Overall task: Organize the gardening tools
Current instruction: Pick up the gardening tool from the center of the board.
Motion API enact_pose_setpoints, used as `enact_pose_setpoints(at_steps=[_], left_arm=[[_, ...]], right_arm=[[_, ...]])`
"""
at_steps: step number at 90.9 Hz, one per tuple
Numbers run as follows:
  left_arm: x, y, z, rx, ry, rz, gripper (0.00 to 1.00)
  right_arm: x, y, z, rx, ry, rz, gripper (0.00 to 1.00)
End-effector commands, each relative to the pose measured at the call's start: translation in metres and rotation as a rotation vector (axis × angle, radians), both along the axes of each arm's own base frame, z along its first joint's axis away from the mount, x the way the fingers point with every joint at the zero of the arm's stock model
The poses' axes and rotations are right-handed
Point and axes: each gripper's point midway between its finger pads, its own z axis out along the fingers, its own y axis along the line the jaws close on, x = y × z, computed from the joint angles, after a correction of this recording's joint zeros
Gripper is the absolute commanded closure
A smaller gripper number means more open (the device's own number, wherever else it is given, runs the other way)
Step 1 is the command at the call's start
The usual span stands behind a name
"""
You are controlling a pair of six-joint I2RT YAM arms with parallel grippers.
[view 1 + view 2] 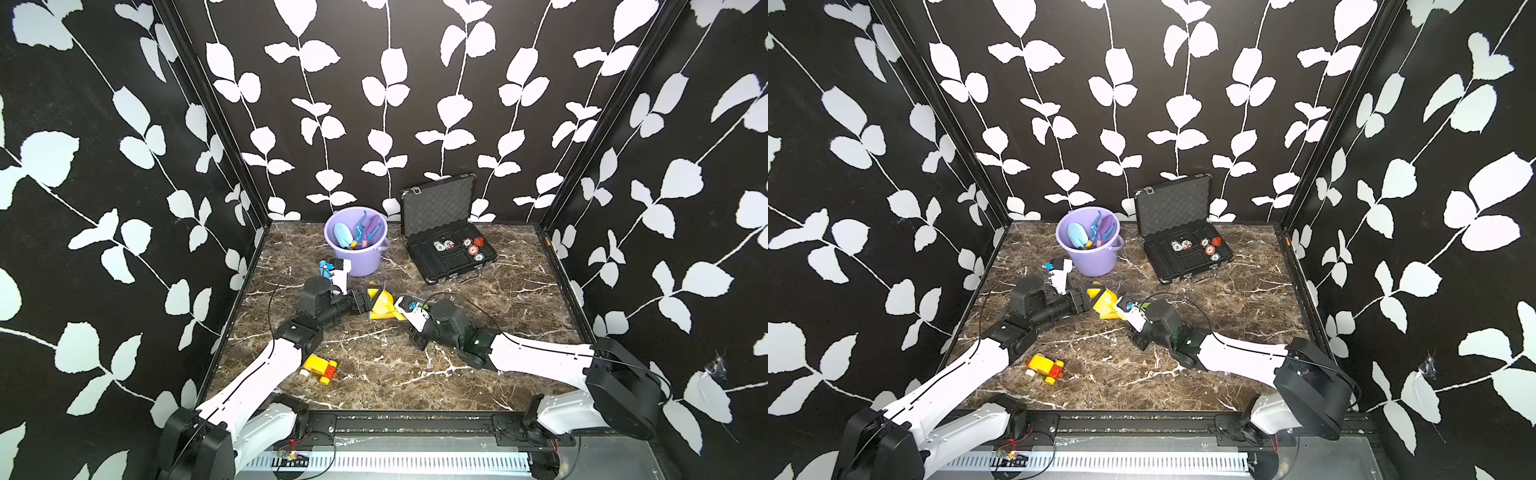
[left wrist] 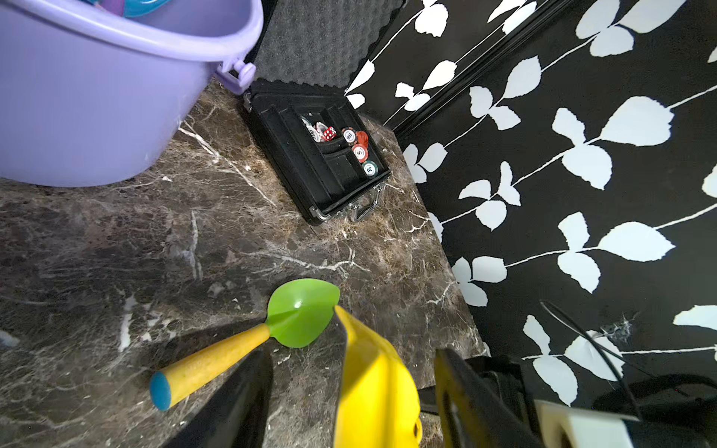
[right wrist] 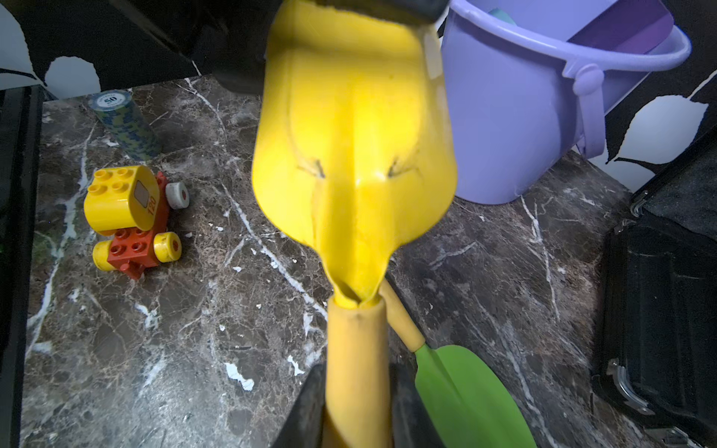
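Tools [image 1: 358, 232] sit in bucket [image 1: 362, 264] at twelve o'clock. My right gripper [image 3: 357, 411] clamps scoop [image 3: 353, 135] by its handle; left gripper [image 2: 351, 357], parted, straddles its blade. Scoop and trowel [image 2: 302, 314] remain, I judge.

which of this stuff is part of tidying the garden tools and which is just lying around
Part of the job:
yellow spade
green trowel
purple bucket
tools in the bucket

Just lying about:
toy car
black case
chips in the case
stack of chips on the table
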Motion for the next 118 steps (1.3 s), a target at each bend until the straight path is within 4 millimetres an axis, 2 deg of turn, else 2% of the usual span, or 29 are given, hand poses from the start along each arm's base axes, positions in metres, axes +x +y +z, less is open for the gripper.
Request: enact_pose_setpoints(at_steps=[1,19,46,60,71,82,85,87,88,90,102,118], left_arm=[[-0.007,0.001,0.020,-0.001,-0.062,-0.029,0.38],[-0.017,-0.002,0.031,-0.027,-0.092,-0.075,0.66],[-0.023,-0.011,0.050,-0.048,-0.112,-0.140,1.00],[-0.025,-0.007,0.059,-0.024,-0.145,-0.132,1.00],[-0.024,-0.003,0.065,0.008,-0.182,-0.117,1.00],[-0.021,-0.002,0.077,0.019,-0.257,-0.110,1.00],[-0.020,-0.001,0.082,0.024,-0.281,-0.103,1.00],[-0.019,0.000,0.086,0.024,-0.296,-0.096,1.00],[-0.019,0.000,0.089,0.025,-0.308,-0.093,1.00],[-0.018,0.001,0.093,0.028,-0.325,-0.088,1.00],[-0.010,0.006,0.122,0.048,-0.435,-0.044,1.00],[0.005,0.015,0.160,0.100,-0.555,0.042,1.00]], right_arm=[[0.002,0.011,0.029,0.067,-0.057,0.014,1.00],[0.001,0.014,0.031,0.084,-0.064,0.029,1.00],[-0.002,0.023,0.036,0.108,-0.070,0.071,0.97],[0.002,0.024,0.038,0.101,-0.072,0.055,0.86],[0.006,0.021,0.043,0.107,-0.077,0.026,0.56],[0.011,0.019,0.047,0.108,-0.068,-0.015,0.41],[0.014,0.017,0.047,0.108,-0.066,-0.033,0.30],[0.015,0.016,0.048,0.109,-0.065,-0.043,0.12],[0.015,0.016,0.049,0.112,-0.066,-0.047,0.06],[0.017,0.014,0.050,0.112,-0.066,-0.061,0.02],[0.024,0.004,0.055,0.122,-0.060,-0.135,0.01],[0.045,-0.031,0.065,0.186,-0.052,-0.389,0.01]])
